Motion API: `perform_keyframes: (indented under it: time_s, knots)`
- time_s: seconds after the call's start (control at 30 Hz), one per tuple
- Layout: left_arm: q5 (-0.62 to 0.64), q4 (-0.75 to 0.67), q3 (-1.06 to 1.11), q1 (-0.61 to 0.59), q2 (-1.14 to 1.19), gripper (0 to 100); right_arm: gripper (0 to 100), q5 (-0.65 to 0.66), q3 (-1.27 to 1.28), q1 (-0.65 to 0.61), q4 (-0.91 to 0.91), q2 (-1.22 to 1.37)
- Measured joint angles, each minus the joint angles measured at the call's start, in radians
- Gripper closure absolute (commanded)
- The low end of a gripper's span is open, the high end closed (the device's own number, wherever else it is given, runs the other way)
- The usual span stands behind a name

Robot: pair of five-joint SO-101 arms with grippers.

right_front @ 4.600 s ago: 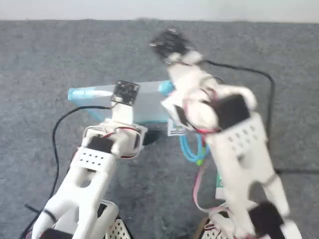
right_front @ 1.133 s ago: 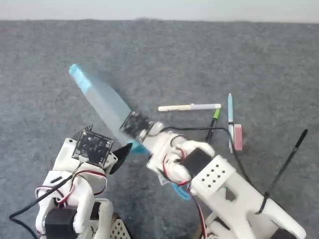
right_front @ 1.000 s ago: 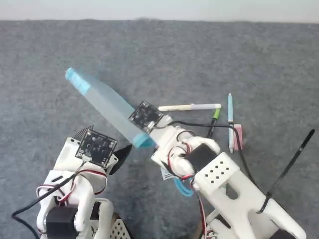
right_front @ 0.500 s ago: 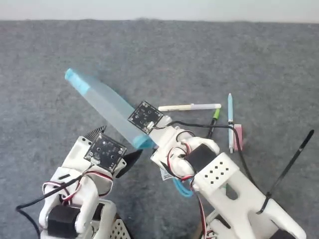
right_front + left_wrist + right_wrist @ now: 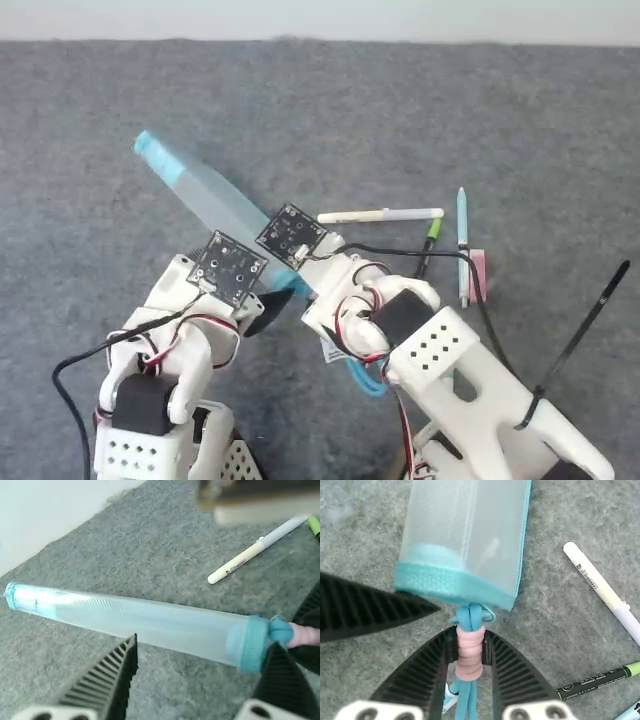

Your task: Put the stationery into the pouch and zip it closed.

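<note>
Right jaws pinch the pink pull [image 5: 469, 652] at the pouch's [image 5: 215, 205] near end; the pouch slants from far left toward centre on the grey desk [image 5: 520, 120]. Left jaws hang spread just beside it. To the right lie a white pen [image 5: 380, 214], marker [image 5: 428, 240], blue pen [image 5: 462, 240] and eraser [image 5: 477, 275]

**CLEARANCE AROUND THE POUCH**

The pouch [image 5: 205, 200] lies on a slant across the left half of the carpet [image 5: 500, 110]. Its near end is blocked by the right gripper [image 5: 470, 632], clamped on the pull cord [image 5: 469, 655], and by the left gripper [image 5: 204, 643], jaws apart. Bare carpet gives passage between pouch and white pen [image 5: 380, 214]. Marker [image 5: 428, 240], blue pen [image 5: 461, 240], eraser [image 5: 477, 275] and black cable [image 5: 400, 250] obstruct the right side.
</note>
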Motion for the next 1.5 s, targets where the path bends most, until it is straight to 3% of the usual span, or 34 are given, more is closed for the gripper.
perform_keyframes:
  time_s: [0.33,0.5,0.7,0.87,1.17,1.5]
  knots:
    - [0.003,-0.06,0.058,-0.005,0.006,69,99.1,0.0,0.0,-0.034,0.0,0.0]
    - [0.003,-0.104,0.06,-0.104,0.008,69,99.1,0.0,0.0,-0.032,0.0,0.0]
    - [0.003,-0.11,0.089,-0.13,0.005,69,99.1,0.0,0.002,-0.034,0.0,0.0]
    - [0.005,-0.11,0.146,-0.14,0.008,76,99.1,-0.002,0.031,-0.034,-0.008,0.0]
    - [0.011,-0.121,0.147,-0.176,0.009,77,99.1,0.008,0.025,0.08,-0.011,-0.003]
    - [0.011,-0.193,0.209,-0.176,0.009,77,99.1,0.025,0.026,0.089,0.061,-0.044]
